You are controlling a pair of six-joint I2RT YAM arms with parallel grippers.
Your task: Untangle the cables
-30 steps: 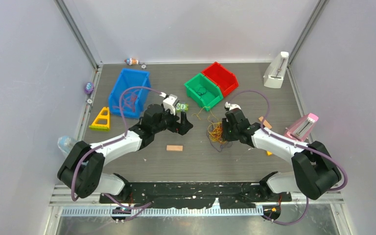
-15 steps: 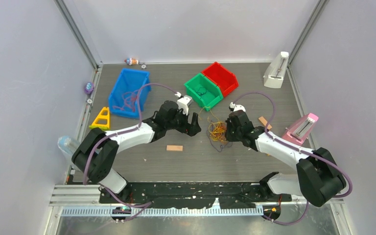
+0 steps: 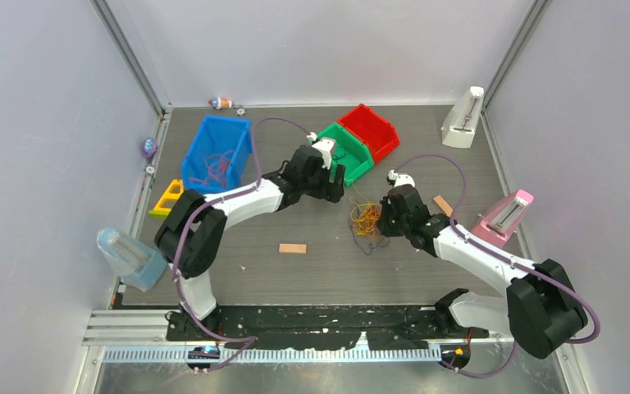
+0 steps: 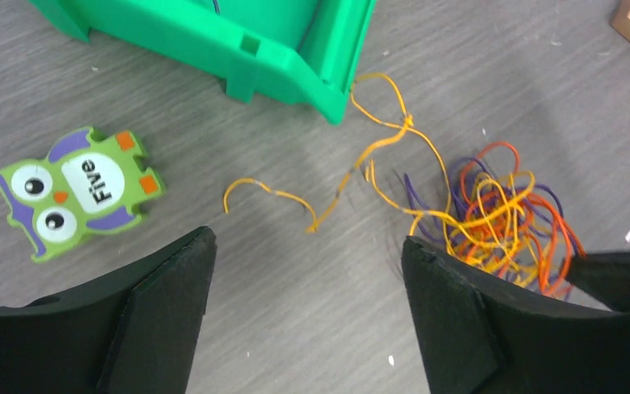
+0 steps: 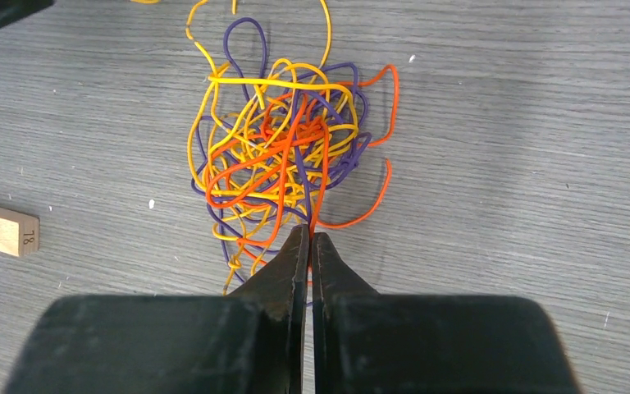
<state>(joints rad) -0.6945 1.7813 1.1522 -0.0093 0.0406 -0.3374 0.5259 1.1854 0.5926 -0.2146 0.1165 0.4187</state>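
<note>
Top external view: the left gripper has moved a little and is still near the middle of the table, beside the green bin. Its jaws are wide apart and hold nothing. The right gripper stays at the right edge of the cables, pressed together on what seems an orange strand. I judge it anchors the tangle while the left reaches for the loose yellow strand. Exactly which strand is pinched is hard to tell.
</note>
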